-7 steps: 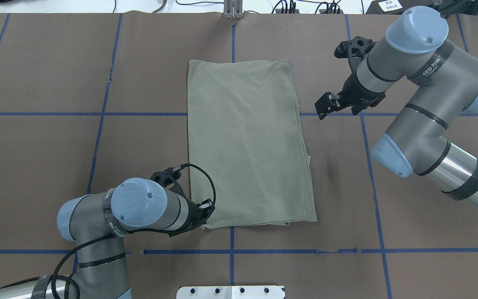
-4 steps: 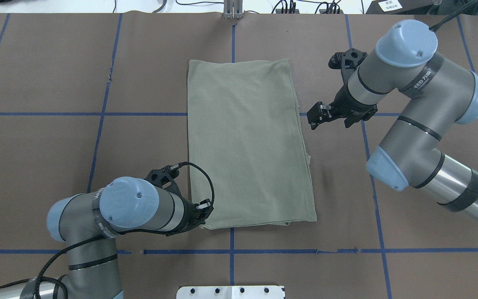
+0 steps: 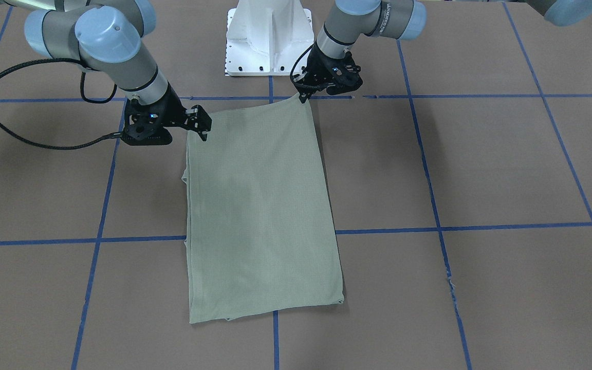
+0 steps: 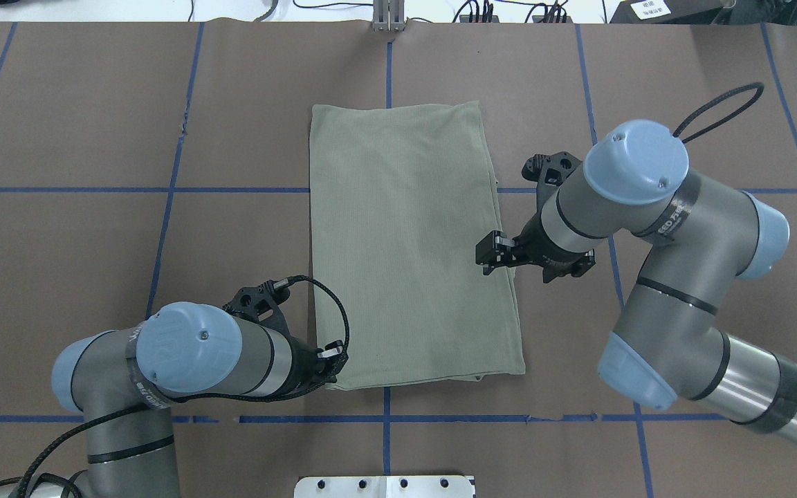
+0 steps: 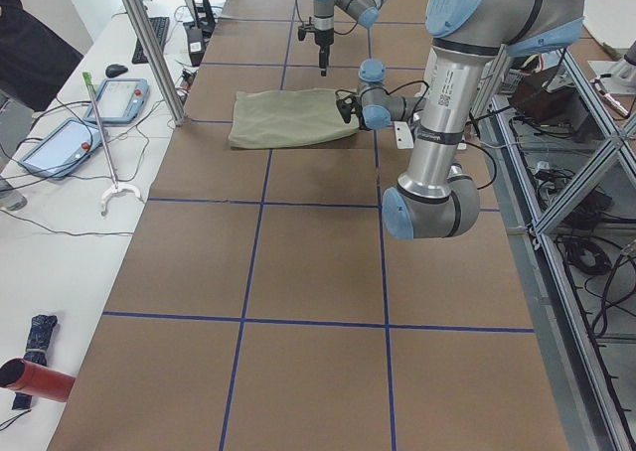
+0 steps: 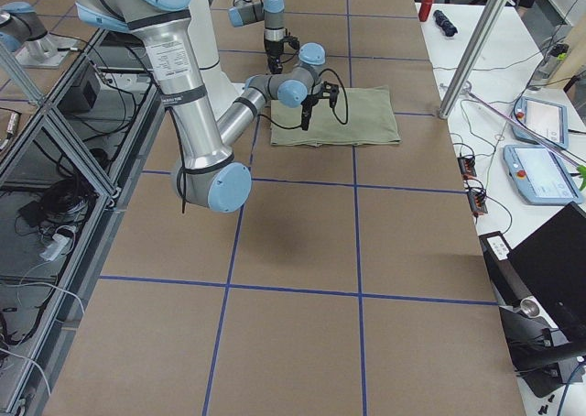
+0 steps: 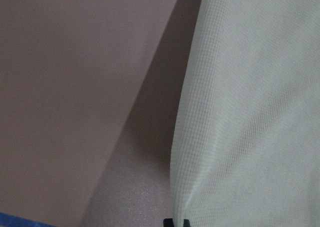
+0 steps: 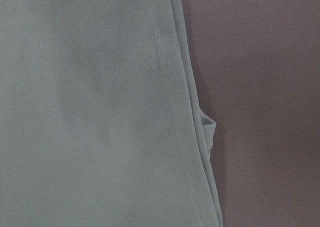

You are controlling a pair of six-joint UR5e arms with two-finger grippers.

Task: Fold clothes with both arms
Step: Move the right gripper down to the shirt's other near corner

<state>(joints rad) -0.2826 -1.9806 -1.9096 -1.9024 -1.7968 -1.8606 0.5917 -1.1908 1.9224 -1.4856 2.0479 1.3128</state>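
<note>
One shirt (image 4: 409,242); arm band (image 4: 670,216) lettering unreadable

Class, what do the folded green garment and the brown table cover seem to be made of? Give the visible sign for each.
Green garment: soft knit cloth, matt; fine ribbed grid shows close up, limp layered edges.
Brown table cover: likely paper sheet, matt; small ragged nicks by the blue lines.

Right arm (image 4: 661,318), black band (image 4: 672,220): white lettering, only "EED" is legible; the characters after it are unclear.
Left arm (image 4: 246,360), black band (image 4: 141,389): white lettering, too small to read.
White label (image 4: 651,8), far table edge: print illegible.
</note>
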